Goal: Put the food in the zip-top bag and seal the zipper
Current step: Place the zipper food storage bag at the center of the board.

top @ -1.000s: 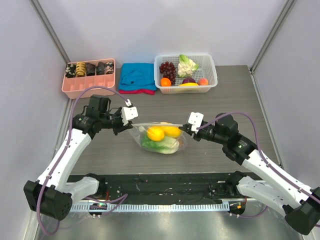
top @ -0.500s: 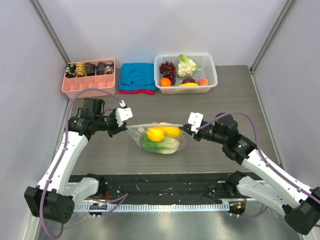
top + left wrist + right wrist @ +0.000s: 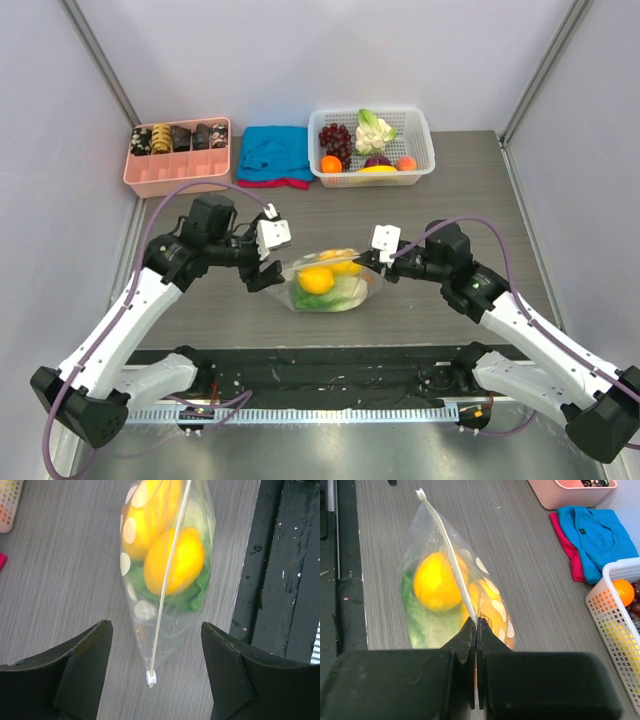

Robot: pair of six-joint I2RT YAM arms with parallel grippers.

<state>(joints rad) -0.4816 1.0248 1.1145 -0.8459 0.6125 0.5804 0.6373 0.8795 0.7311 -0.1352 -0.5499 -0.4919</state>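
Swinging back in toward the middle, the left claw (image 3: 156, 629) has let go and now stands wide open astride the free end of the zipper (image 3: 167, 570), touching nothing. The zip-top bag (image 3: 330, 288) is still held up between the two arms. The right claw (image 3: 476, 622) is pinched shut on the zipper's other end, holding the mouth edge upright. The food is already inside: yellow fruits (image 3: 175, 560) resting on green lettuce (image 3: 427, 625).

From where I stand the strip reads as one thin line, though I cannot tell whether it is pressed shut all along. Sealing likely calls for the left claw to close on the strip alone, above the bulging fruit. It should then run toward the right claw while that grip keeps the edge taut.
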